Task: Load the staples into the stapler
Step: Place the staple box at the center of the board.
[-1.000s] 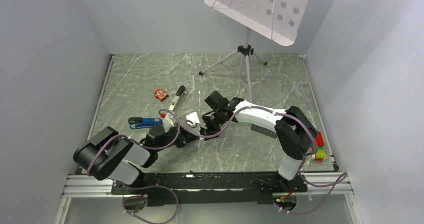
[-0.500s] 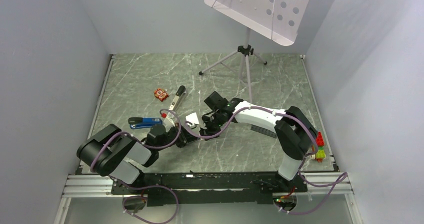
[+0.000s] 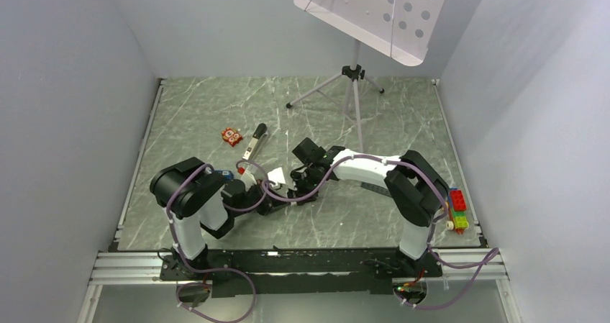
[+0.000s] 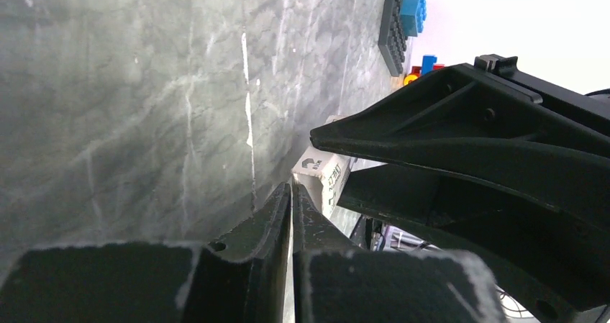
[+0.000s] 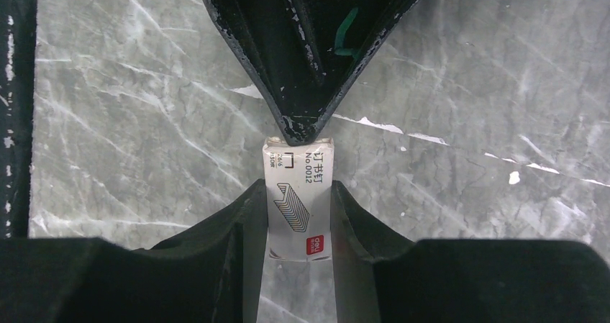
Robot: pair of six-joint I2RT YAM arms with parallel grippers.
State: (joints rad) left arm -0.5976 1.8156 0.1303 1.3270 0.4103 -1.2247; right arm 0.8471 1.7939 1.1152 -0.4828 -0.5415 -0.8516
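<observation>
A small white box [image 5: 297, 208] printed with a staple drawing stands between the fingers of my right gripper [image 5: 298, 190], which is shut on it just above the marble table. My left gripper [image 4: 291, 188] is shut with nothing in it. Its joined tips touch the far end of that box [image 4: 327, 175]. Both grippers meet at the table's middle, the left [image 3: 278, 196] beside the right [image 3: 293, 188]. The staples themselves are hidden. A blue stapler [image 3: 224, 173] peeks out behind the left arm. A black and silver tool [image 3: 253, 142] lies further back.
A white gripper part shows just beyond the fingertips. A small red item [image 3: 231, 135] sits at the back left. Toy bricks [image 3: 456, 209] and a dark baseplate [image 3: 378, 188] lie on the right. A tripod [image 3: 352, 85] holding a perforated panel stands at the back.
The left arm's shoulder and elbow have swung up and rightward, now covering most of the blue stapler. Its gripper stays at the box. The right arm has shifted slightly left.
</observation>
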